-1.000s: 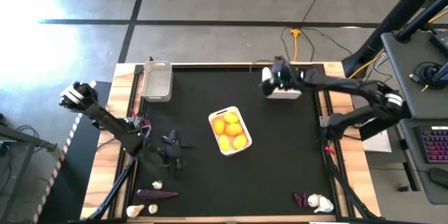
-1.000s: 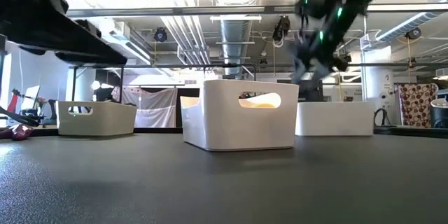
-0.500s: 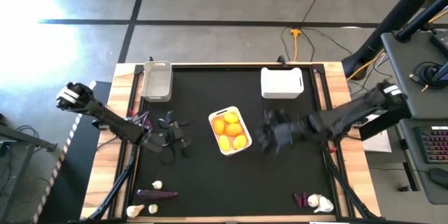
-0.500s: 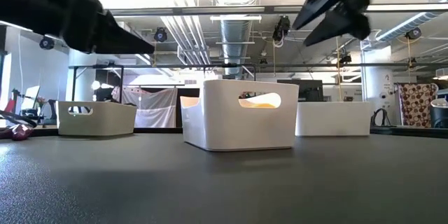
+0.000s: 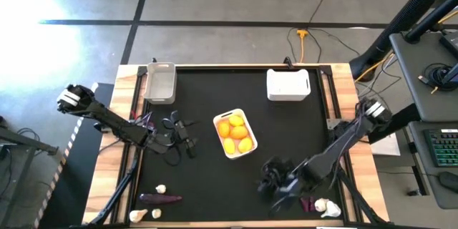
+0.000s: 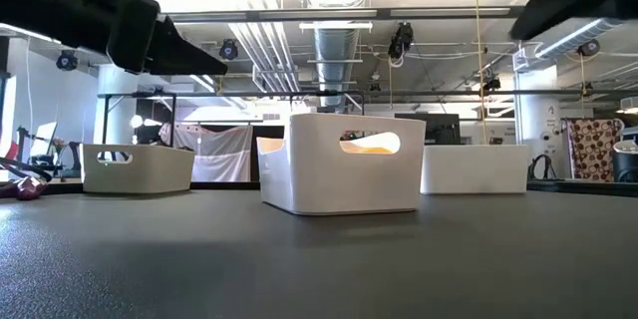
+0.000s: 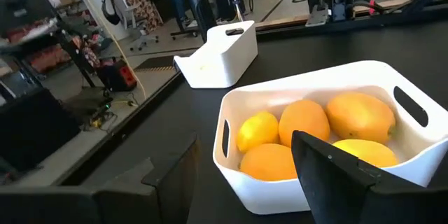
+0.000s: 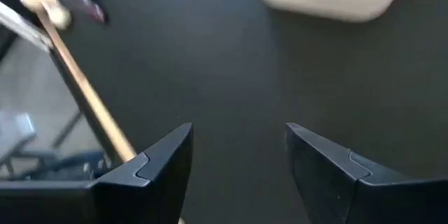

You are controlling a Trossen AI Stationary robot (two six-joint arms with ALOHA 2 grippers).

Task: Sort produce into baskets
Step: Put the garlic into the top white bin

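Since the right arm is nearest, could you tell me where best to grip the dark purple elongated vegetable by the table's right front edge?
Probably across the dark purple elongated vegetable's slim middle, from above; a white garlic-like bulb crowds one side.

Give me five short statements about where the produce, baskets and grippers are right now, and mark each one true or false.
1. The middle basket holds yellow and orange fruit. True.
2. The grey basket at the far left corner holds garlic. False: nothing shows in it.
3. The right gripper is shut on a purple vegetable. False: it is open and holds nothing.
4. A purple vegetable lies near the front left edge with garlic bulbs nearby. True.
5. The left gripper is open, left of the middle basket. True.
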